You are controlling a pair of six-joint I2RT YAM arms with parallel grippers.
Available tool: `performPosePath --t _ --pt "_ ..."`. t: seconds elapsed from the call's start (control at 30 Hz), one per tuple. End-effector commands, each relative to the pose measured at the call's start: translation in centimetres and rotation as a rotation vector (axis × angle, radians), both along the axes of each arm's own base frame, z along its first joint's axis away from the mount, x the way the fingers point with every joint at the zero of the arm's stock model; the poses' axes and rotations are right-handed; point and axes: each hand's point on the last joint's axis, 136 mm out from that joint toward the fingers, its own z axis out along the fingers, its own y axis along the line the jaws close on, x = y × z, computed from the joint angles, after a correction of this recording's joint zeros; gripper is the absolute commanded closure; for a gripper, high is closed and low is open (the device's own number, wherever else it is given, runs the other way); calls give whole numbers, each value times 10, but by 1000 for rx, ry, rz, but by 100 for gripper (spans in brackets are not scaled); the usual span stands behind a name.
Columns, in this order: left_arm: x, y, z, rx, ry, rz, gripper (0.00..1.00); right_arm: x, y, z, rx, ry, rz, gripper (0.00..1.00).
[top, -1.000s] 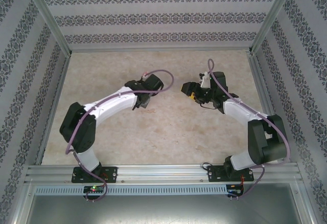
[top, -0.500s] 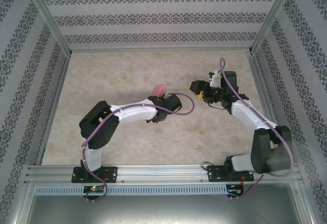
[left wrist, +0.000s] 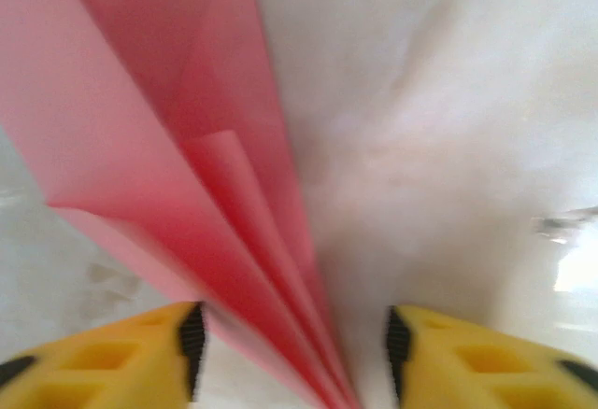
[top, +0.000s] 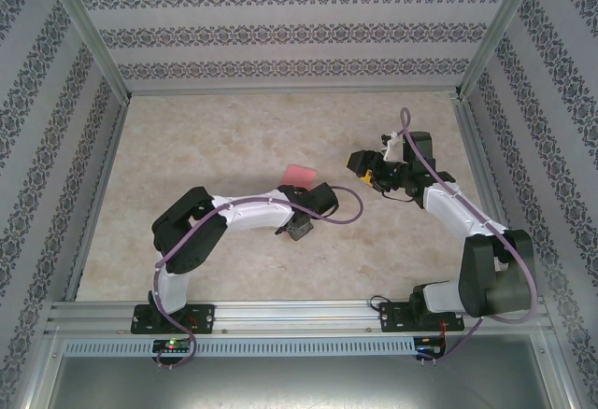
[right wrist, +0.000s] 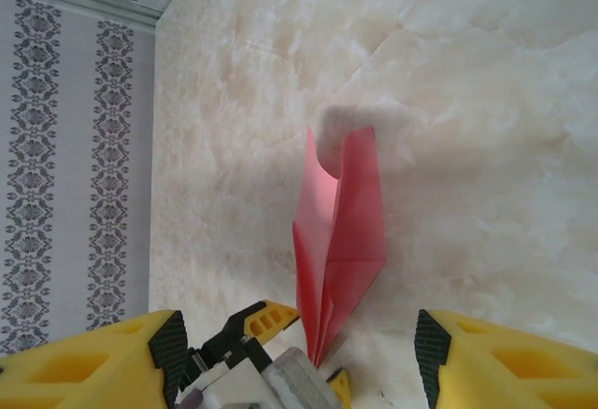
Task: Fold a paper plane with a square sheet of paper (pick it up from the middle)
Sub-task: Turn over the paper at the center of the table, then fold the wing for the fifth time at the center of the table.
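Observation:
The pink-red paper plane [right wrist: 338,241] is a folded dart with its layered flaps standing up off the marble table [top: 206,148]. In the top view the plane [top: 299,174] shows just past the left wrist. My left gripper [left wrist: 291,348] is open, its yellow fingers [left wrist: 112,358] either side of the plane's [left wrist: 187,166] narrow end, with a clear gap on the right. The left gripper [right wrist: 280,353] sits at the plane's near tip in the right wrist view. My right gripper [top: 360,162] is open and empty, a short way right of the plane.
Patterned walls and aluminium posts [top: 89,31] enclose the table on three sides. The metal rail [top: 299,314] with both arm bases runs along the near edge. A purple cable [top: 346,205] loops off the left wrist.
The left arm swung right to the centre and stretched out low. The pink paper came into view, then shifted slightly nearer. The right arm drew back to the right and has held since.

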Motion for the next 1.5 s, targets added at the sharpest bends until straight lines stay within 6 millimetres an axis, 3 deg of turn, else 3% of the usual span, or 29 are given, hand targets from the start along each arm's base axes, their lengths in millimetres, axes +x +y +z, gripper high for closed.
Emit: performPosePath --t 0.0,0.1,0.2,0.4,0.63,0.77,0.87,1.0,1.17,1.47 --pt "-18 -25 31 -208 79 -6 35 -5 7 -6 -24 -2 32 34" --pt "-24 -26 55 -305 138 46 28 -6 18 -10 -30 4 53 37" --pt "-28 -21 81 -422 193 97 27 -7 34 -12 -37 4 84 41" --pt "-18 12 112 -632 273 292 28 -14 76 -17 -44 9 161 52" --pt "17 67 108 -805 251 583 29 -28 131 -25 -46 17 254 71" --pt "30 79 95 -950 313 694 29 -32 154 -39 -98 21 275 83" --pt "36 83 85 -1021 349 746 29 -32 168 -45 -129 21 296 85" --pt "38 90 75 -1028 358 777 29 -33 172 -64 -209 45 317 87" --pt "38 92 64 -1022 379 793 29 -35 163 -91 -308 82 329 89" --pt "39 90 58 -1015 398 796 29 -30 144 -113 -385 109 322 92"
